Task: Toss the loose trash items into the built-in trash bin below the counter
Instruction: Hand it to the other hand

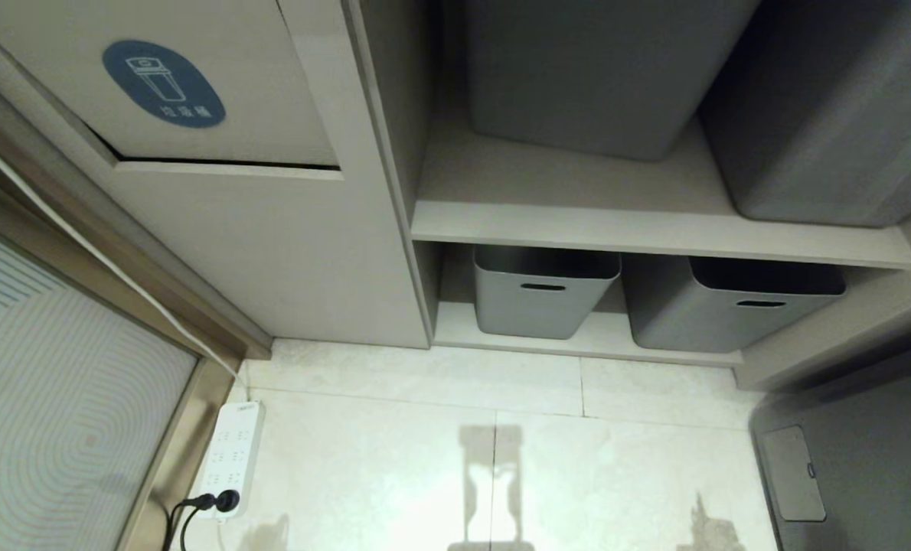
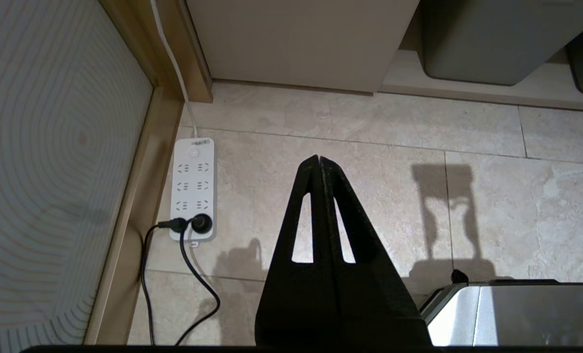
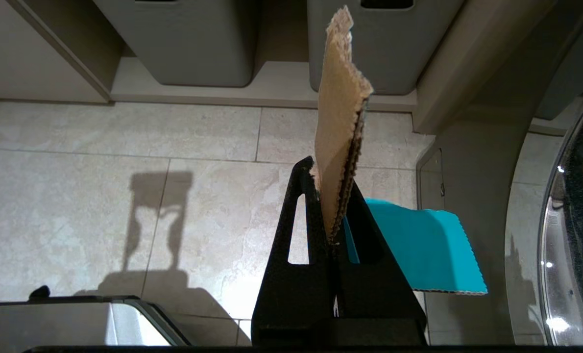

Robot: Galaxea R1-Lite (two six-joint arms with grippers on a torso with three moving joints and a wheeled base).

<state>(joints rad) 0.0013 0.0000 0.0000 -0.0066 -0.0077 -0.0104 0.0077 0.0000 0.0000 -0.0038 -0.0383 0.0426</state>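
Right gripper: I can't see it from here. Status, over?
Right gripper shut on tan corrugated cardboard piece, turquoise part behind. Left gripper shut, empty. Beige bin flap with blue sticker closed. Nothing in the way.

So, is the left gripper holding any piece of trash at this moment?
No. In the left wrist view the left gripper has its two black fingers pressed together with nothing between them, above the bare floor tiles.

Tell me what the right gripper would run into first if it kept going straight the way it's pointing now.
Probably the lower grey tubs. The right gripper, shut on a tan cardboard piece with a turquoise strip hanging beside it, points almost level and forward at the lower grey tubs. Depth is unclear; the cardboard would touch first.
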